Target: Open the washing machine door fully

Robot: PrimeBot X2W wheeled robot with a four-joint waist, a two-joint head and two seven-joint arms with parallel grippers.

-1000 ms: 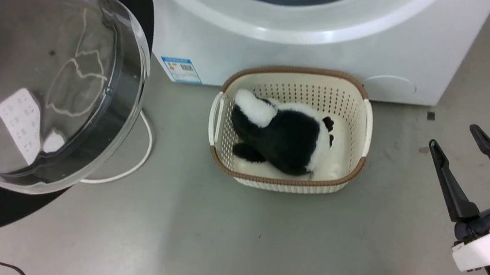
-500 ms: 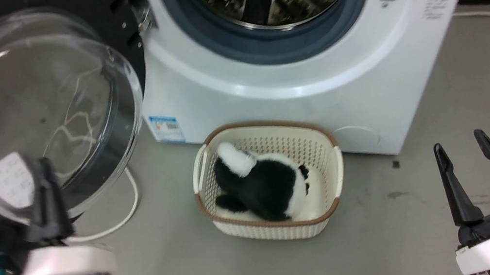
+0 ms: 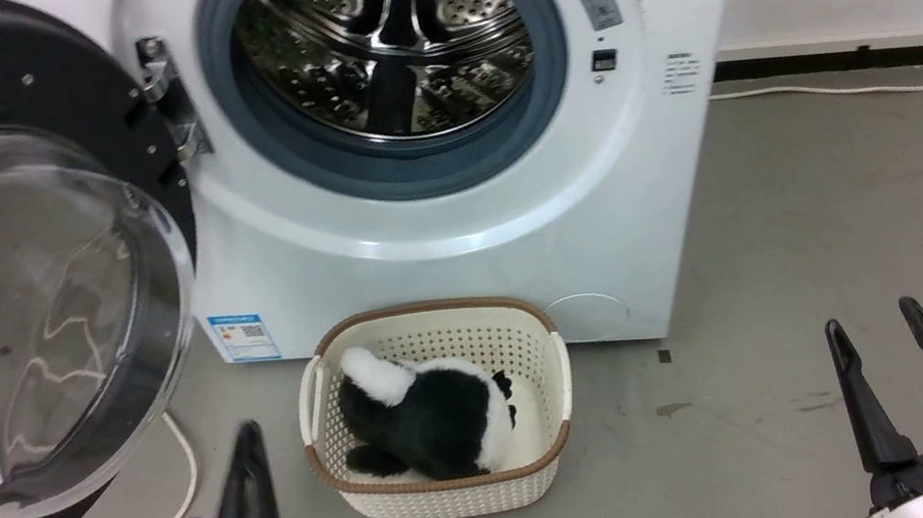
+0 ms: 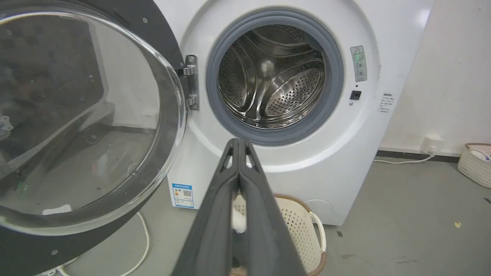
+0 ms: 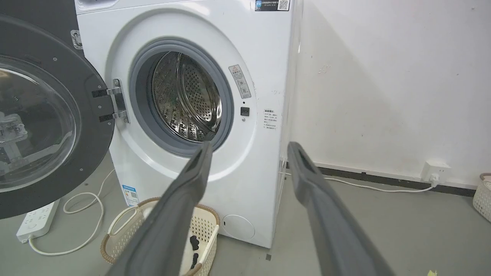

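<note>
The washing machine door [image 3: 17,320], black with a bulging glass bowl, stands swung out to the left on its hinge [image 3: 162,93], away from the white washing machine [image 3: 439,235]. The steel drum [image 3: 391,48] lies exposed inside the grey gasket. My left gripper [image 3: 248,432] is shut on nothing, low on the floor side just right of the door's lower edge and apart from it. In the left wrist view its fingers [image 4: 238,142] press together, with the door [image 4: 76,115] at the left. My right gripper [image 3: 869,315] is open at the lower right. In the right wrist view it [image 5: 250,145] faces the machine [image 5: 261,57].
A cream basket [image 3: 432,308] holding a black-and-white plush toy [image 3: 430,412] sits on the floor in front of the machine. A white cable [image 3: 183,488] and a power strip [image 5: 36,220] lie under the door. A wall cable [image 3: 861,89] and another basket [image 4: 473,165] are at the right.
The head camera has tilted up, bringing the whole drum opening into view. My left gripper, in front of the door's glass half a second ago, now sits lower and to the right of it.
</note>
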